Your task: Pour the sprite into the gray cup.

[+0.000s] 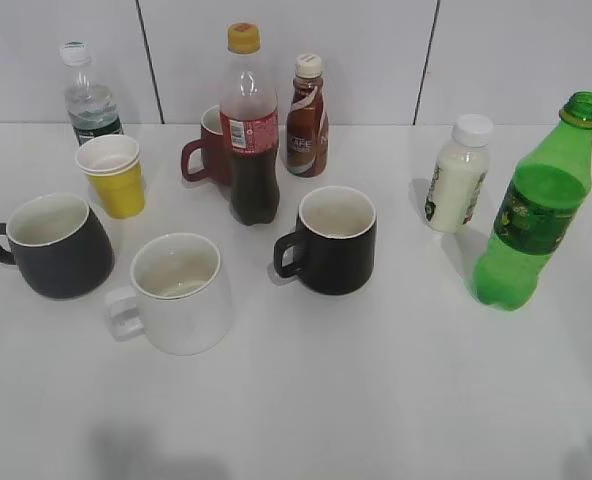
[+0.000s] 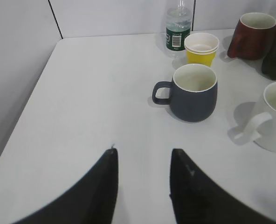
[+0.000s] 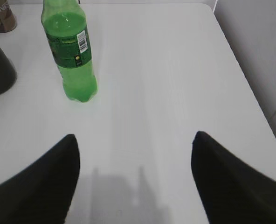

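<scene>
The tall translucent green plastic soda bottle (image 1: 536, 215), uncapped, stands upright near the right edge of the white desk (image 1: 376, 400), well apart from the wide dark gray mug with a white inside and loop handle (image 1: 56, 245) at the far left. Judging by the green showing almost to its shoulder, the bottle is nearly full, so it should feel fairly heavy and sloshy; its thin smooth wall will likely give under squeeze and could push drink out of the open neck. The labelled waist looks the best place to take it.

The right hand (image 3: 135, 177) hangs spread wide, holding nothing, short of the bottle. The left hand (image 2: 142, 182) is parted more narrowly, empty, facing the mug.

Between them stand a white mug (image 1: 181, 292), a black straight-sided mug (image 1: 331, 240) and a red-labelled cola bottle (image 1: 251, 130).
</scene>
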You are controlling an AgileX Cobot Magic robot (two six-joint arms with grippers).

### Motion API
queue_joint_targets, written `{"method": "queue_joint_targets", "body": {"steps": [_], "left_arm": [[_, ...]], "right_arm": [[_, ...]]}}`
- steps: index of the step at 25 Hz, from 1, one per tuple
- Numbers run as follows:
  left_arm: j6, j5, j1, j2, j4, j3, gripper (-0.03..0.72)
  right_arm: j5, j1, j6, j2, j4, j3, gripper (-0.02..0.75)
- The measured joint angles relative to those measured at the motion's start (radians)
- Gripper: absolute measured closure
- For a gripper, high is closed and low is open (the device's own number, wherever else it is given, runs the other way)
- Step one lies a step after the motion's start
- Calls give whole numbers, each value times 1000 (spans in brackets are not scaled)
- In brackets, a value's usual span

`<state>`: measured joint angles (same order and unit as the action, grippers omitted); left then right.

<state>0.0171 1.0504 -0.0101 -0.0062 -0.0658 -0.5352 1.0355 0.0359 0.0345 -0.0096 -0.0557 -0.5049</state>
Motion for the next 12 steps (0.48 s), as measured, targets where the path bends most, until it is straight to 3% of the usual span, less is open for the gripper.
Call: {"method": "queue_joint_targets", "body": {"steps": [12], "left_arm": [[0, 0, 0, 0, 0, 0, 394]], "right_arm": [[0, 0, 0, 0, 0, 0, 181]]}}
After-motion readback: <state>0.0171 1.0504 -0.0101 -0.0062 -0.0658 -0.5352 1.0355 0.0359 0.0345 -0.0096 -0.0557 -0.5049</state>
